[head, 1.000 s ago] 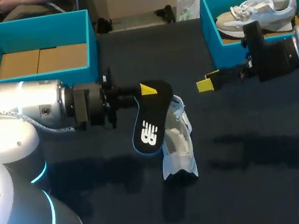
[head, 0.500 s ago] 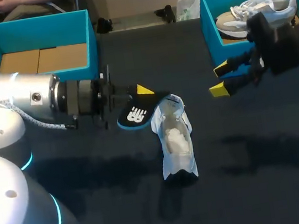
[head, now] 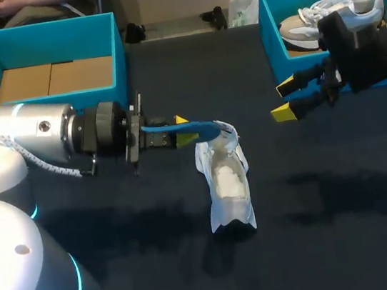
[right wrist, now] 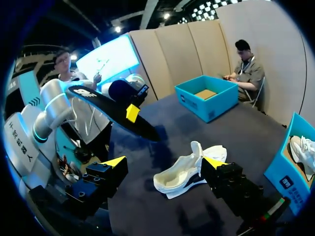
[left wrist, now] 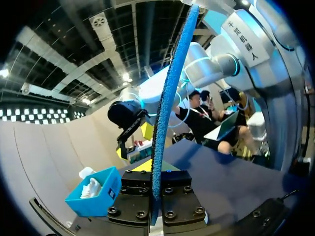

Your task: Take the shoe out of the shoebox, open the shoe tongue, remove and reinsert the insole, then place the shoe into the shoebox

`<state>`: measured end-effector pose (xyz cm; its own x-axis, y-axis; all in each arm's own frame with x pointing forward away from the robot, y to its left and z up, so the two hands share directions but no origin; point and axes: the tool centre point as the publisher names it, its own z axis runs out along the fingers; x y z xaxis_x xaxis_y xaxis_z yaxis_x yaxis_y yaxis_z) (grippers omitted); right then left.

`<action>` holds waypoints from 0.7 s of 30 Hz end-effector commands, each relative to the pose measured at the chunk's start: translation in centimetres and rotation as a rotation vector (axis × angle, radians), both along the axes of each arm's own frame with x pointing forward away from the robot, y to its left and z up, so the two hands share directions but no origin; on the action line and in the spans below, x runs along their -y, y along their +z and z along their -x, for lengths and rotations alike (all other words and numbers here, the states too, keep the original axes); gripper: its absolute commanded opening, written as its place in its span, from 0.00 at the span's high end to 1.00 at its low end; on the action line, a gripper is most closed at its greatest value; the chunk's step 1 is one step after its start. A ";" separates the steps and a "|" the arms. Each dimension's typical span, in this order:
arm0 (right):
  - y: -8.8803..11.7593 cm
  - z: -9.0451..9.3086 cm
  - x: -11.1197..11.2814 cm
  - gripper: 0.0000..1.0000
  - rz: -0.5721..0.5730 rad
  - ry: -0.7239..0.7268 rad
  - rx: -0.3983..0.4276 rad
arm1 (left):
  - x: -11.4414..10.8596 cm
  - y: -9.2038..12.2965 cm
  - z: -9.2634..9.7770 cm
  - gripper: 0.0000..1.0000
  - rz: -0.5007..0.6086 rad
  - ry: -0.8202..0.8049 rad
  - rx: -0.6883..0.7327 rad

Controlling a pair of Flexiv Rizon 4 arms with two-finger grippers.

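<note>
head view: left gripper (head: 182, 129) clamped on insole (head: 206, 124), edge-on, long axis toward shoe (head: 227, 181); right gripper (head: 285, 101) spread.

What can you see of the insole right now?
The insole looks thin and flexible, with a black face bearing a pale logo and a blue foam edge. It is out of the white shoe, clamped near one end by the left gripper and held on edge above the table. Its far end is over the shoe's opening; contact there is unclear.
</note>
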<state>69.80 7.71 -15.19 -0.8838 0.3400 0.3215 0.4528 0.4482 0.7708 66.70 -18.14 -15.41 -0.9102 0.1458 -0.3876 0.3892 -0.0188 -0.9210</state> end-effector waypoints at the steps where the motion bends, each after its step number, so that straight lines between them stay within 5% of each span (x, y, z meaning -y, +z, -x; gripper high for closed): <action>1: -0.2 0.0 0.1 0.00 0.012 -0.010 0.061 | 0.0 -0.7 0.4 1.00 0.000 0.006 -0.013; 9: -1.4 0.3 0.8 0.00 0.243 0.062 0.309 | 0.2 -1.6 1.0 1.00 0.032 0.030 -0.091; 21: -4.5 0.4 0.9 0.00 0.402 0.192 0.423 | 1.1 -2.9 2.1 1.00 0.046 0.047 -0.080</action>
<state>69.32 6.37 -19.45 -0.9647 0.1918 -0.1804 0.0354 0.7733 0.6331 64.94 -18.79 -18.05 -0.9441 0.0925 -0.3165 0.3133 -0.0481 -0.9484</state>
